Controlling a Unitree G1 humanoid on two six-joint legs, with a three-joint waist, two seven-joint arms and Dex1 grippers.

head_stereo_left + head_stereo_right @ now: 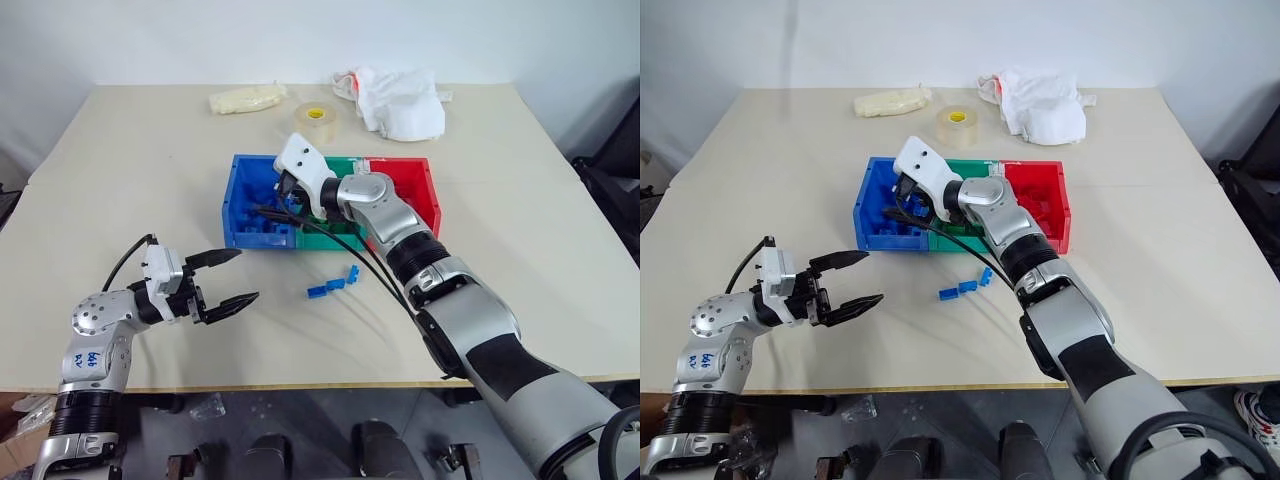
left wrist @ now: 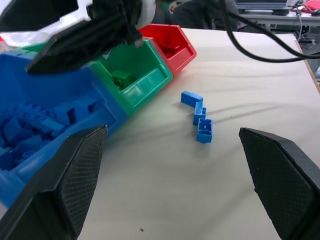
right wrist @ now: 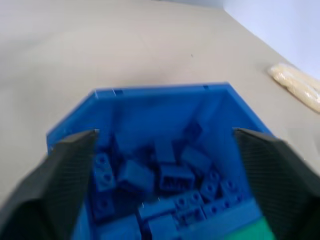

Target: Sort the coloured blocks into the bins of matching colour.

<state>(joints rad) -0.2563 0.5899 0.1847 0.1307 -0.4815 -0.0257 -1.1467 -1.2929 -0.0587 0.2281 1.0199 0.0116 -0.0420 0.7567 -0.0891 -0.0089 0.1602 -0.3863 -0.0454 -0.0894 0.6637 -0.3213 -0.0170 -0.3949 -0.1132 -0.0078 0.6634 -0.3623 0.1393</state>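
Right gripper (image 3: 165,150): it hangs over the blue bin (image 1: 236,205), its two black fingers spread wide with nothing between them; the wrist view looks at a slant into the bin.
Left gripper (image 1: 229,278): it is also spread wide and empty, held level above the table (image 1: 120,180), close to the front of the blue bin and pointing toward the loose bricks.
Blue bin contents: many blue bricks (image 3: 165,180) lie piled inside, at mixed angles.
Green bin (image 2: 145,70): joined beside the blue one; a green brick lies inside.
Red bin (image 1: 415,180): the last in the row, with red bricks inside.
Loose blue bricks (image 1: 334,284): three small studded pieces lie on the table just in front of the bins, close together, almost in one line.
How they will handle: I judge them light, stiff and hard, with smooth plastic sides that may slip or flip under a bad pinch. They are not fragile.
Where to hold: best across two flat opposite side walls, fingers coming from above, one brick at a time, since the neighbours are touching or nearly so.
Other things: a tape roll (image 1: 315,117), a white cloth (image 1: 400,100) and a pale packet (image 1: 246,98) lie at the far side.
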